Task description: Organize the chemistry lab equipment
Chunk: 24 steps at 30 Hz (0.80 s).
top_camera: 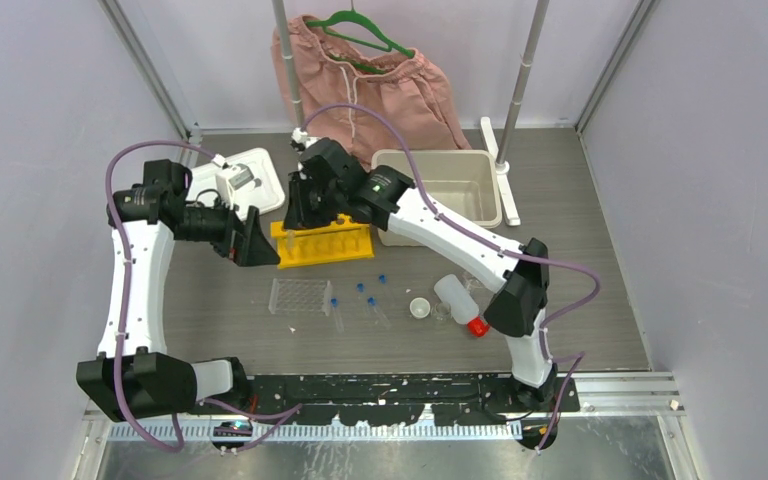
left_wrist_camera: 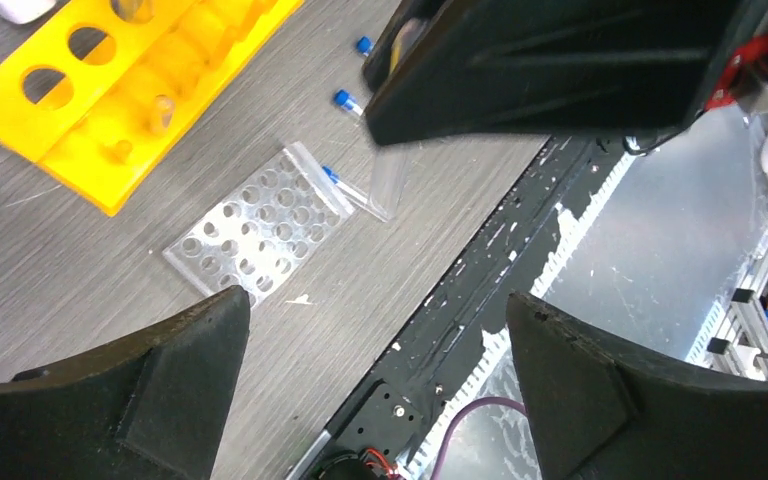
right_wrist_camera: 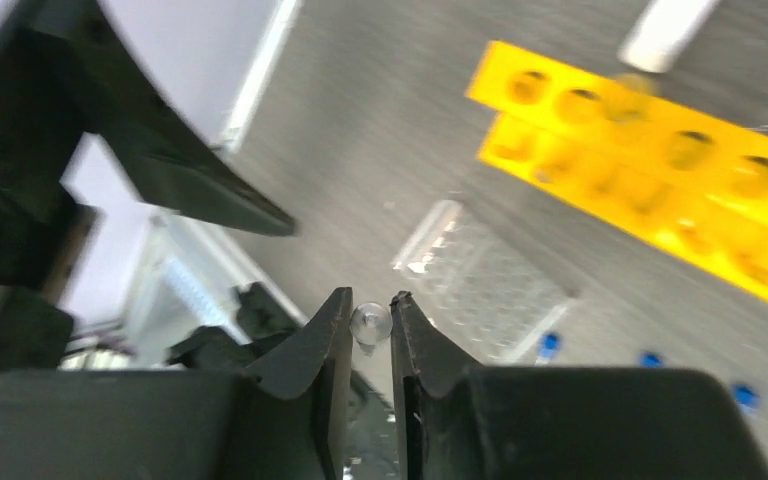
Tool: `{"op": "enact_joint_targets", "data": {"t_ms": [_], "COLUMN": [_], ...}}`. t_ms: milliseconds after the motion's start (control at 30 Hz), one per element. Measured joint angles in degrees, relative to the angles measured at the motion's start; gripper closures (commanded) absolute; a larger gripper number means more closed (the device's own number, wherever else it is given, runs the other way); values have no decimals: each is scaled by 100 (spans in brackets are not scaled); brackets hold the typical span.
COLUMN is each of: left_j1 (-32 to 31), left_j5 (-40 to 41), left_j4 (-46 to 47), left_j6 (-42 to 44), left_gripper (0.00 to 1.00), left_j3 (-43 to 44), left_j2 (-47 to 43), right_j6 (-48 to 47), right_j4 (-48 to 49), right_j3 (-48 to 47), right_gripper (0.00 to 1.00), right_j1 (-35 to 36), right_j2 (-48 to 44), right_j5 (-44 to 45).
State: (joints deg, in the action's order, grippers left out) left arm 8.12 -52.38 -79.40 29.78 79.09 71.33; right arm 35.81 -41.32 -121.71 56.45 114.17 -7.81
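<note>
On the grey table (top_camera: 600, 300), a tube (right_wrist_camera: 371, 322) is being pinched between the narrowed fingers of the right gripper (right_wrist_camera: 370, 300) near the yellow rack (top_camera: 320, 243) — presumably for insertion. The left gripper (left_wrist_camera: 375, 305) is being held wide and empty — loose tubes (top_camera: 336, 308) are lying by the grid rack (top_camera: 300, 296).

Holed tube rack (top_camera: 325, 246) sits mid-table, with the grid rack (top_camera: 300, 296) just in front and the capped tubes (top_camera: 360, 288) loose to that rack's right, one just beside its edge. Another tube (right_wrist_camera: 371, 322) is pinched in the right gripper (right_wrist_camera: 370, 300) over the tube rack's left end. Further right in a row: dish (top_camera: 420, 308), probably a beaker (top_camera: 442, 313) (too small to be sure), then the squeeze bottle (top_camera: 457, 298) on its side. Bin (top_camera: 387, 200) is behind-right of the tube rack, tray (top_camera: 265, 160) behind-left, shorts (top_camera: 380, 90) hanging at the back.
</note>
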Motion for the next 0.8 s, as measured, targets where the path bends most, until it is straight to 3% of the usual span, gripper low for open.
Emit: {"op": "enact_joint_targets", "data": {"t_ms": [200,400,567,800], "left_j1": [0,0,2,20], "left_j5": [551,984,1213,1379], "left_j4": [334,483,570,632], "left_j6": [-461,-785,-988,-1054], "left_gripper": [0,0,0,0], "left_j3": [-76,-76,-81,-81], "left_j2": [35,304,389,435], "right_j6": [-634,-1093,-1329,-1543], "right_j4": [214,1071,1816,2684], "right_j3": [1340,2583,3327,3569], "right_gripper": [99,99,99,99], "right_j1": [-13,-33,-33,-31], "right_j2": [-767,-1139,-1139,-1029], "right_j5": [1436,2568,3095,3499]}}
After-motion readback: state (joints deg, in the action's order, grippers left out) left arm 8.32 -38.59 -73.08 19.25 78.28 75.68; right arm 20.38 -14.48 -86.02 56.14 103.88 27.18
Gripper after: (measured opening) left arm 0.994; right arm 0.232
